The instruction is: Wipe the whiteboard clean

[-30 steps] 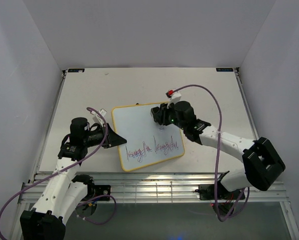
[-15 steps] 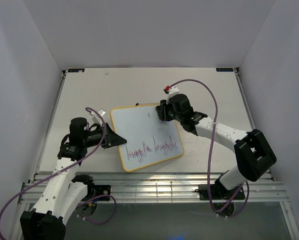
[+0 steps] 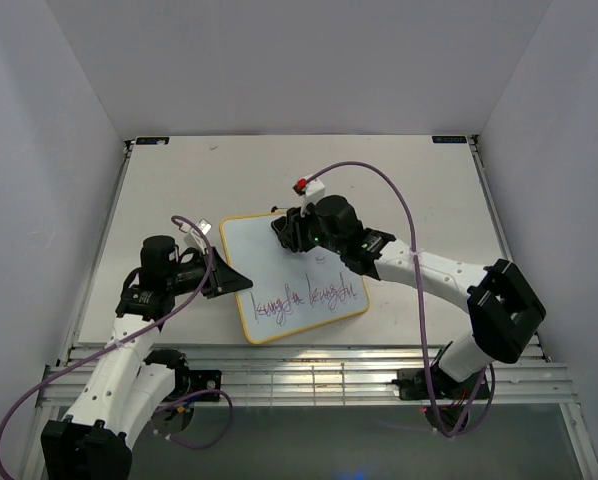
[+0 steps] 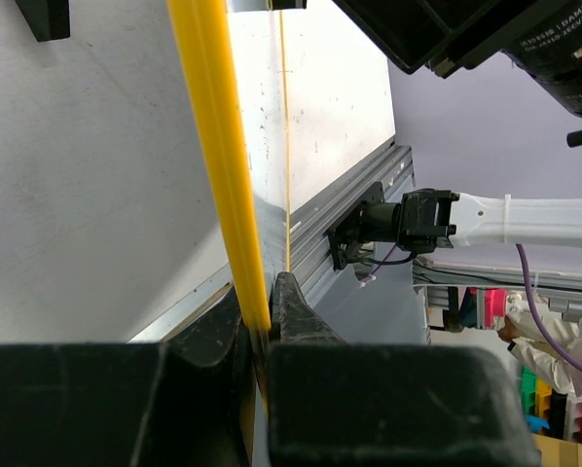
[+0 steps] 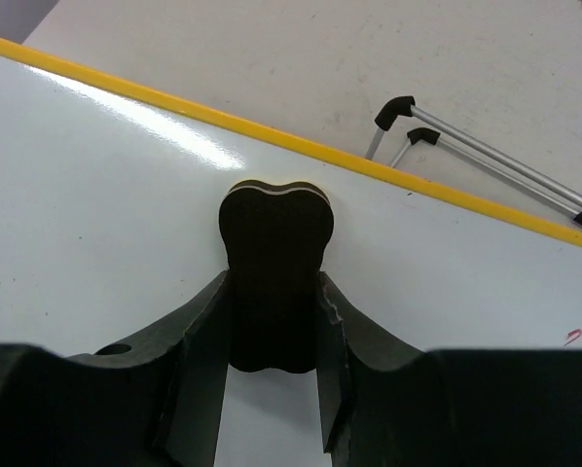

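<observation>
Pale grey table (image 3: 179,180) in the middle, flat, with a few tiny dark specks. Plain white back wall (image 3: 299,60) on the far side. White left wall (image 3: 39,150) and white right wall (image 3: 564,130) close in on both sides, like the inside of a box. Two small black clips (image 3: 151,141) at the far corners of the table. Shiny metal rail (image 3: 309,372) along the near edge. Nearer still, a dark glassy strip (image 3: 329,440) with a small blue glint. Soft, even light all over, no hard shadows. In the left wrist view, some bright pink, yellow and green things (image 4: 544,399) past the near edge, too blurry to name.
</observation>
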You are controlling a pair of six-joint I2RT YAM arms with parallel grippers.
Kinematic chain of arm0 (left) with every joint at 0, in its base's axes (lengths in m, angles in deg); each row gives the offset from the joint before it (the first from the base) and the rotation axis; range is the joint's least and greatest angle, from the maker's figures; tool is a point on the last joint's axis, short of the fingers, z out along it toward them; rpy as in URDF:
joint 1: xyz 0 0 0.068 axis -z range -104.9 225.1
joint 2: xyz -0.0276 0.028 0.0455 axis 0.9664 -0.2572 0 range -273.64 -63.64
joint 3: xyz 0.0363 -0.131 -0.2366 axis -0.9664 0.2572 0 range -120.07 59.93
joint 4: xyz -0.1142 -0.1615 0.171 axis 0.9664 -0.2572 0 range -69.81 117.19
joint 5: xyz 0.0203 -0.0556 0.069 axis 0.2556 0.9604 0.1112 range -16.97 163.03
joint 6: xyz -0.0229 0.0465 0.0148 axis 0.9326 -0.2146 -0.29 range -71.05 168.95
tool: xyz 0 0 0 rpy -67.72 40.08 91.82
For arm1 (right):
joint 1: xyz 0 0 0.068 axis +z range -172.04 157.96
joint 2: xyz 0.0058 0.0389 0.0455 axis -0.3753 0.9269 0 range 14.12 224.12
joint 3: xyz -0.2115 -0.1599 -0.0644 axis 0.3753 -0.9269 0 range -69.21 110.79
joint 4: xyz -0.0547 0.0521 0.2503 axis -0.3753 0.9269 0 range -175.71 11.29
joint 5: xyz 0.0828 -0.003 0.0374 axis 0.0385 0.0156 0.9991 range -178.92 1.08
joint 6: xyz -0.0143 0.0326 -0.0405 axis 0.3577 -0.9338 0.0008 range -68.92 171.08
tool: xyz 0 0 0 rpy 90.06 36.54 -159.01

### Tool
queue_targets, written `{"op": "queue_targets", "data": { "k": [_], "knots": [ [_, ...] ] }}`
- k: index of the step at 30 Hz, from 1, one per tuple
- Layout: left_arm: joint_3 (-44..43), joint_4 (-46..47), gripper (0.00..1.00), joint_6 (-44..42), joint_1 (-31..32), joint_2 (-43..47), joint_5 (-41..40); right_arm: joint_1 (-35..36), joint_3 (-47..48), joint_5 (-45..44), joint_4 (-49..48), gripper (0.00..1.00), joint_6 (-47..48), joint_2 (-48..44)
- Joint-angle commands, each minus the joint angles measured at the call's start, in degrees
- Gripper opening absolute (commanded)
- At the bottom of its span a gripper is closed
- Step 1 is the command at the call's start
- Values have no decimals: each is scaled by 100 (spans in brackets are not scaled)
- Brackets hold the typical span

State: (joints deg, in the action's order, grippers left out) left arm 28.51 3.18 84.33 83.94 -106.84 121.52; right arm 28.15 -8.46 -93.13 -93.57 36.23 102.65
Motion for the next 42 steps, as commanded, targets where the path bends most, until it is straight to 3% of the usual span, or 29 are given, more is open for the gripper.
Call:
{"op": "queue_targets", "data": {
  "k": [1,8,16,22,29,32,42],
  "knots": [
    [-154,924,0,-998,215,198,1084,-491,-581,52,407,31,-176,296],
    [-163,916,0,-998,215,224,1093,-1924,-907,-46,777,30,105,366],
    [-145,889,0,-971,215,286,908,-2110,-1601,745,540,29,184,-239],
    [-163,837,0,-927,215,356,618,-1540,-2216,1273,-102,28,272,-951],
    [-110,924,0,-796,215,374,222,-258,-2348,1351,-549,28,-17,-1461],
    [-101,1047,0,-813,215,242,275,-203,-2533,1415,-875,28,-97,-1549],
    [-57,1302,0,-848,215,40,785,-2118,-3491,1107,-498,29,-308,-1629]
  ]
}}
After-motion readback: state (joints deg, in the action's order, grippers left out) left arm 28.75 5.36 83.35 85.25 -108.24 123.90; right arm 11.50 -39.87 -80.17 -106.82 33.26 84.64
